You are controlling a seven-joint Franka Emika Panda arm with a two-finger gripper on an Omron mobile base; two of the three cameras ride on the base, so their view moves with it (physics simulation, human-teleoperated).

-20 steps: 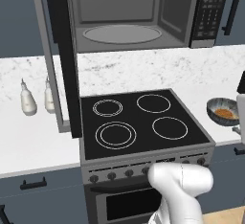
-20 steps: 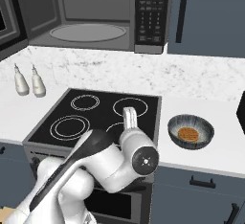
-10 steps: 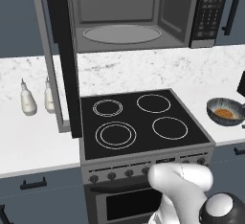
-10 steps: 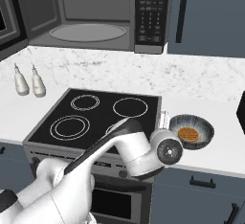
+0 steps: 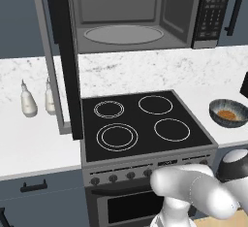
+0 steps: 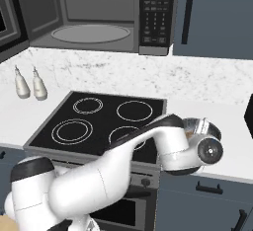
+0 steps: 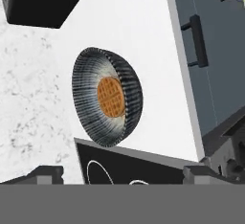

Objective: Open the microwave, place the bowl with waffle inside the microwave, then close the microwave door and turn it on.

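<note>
While the dark grey microwave [image 5: 145, 17] gapes open, I see the ribbed grey-blue bowl [image 7: 106, 97] holding the golden waffle [image 7: 111, 97] on the white counter [image 5: 29, 143]. My gripper [image 7: 122, 174] stands wide, empty.

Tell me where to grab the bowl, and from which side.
Pinch the bowl's rim from above, one finger inside and one outside. It sits upright on the counter right of the stove, its rim stands free, and the small waffle in the middle leaves room. The gripper is open.
</note>
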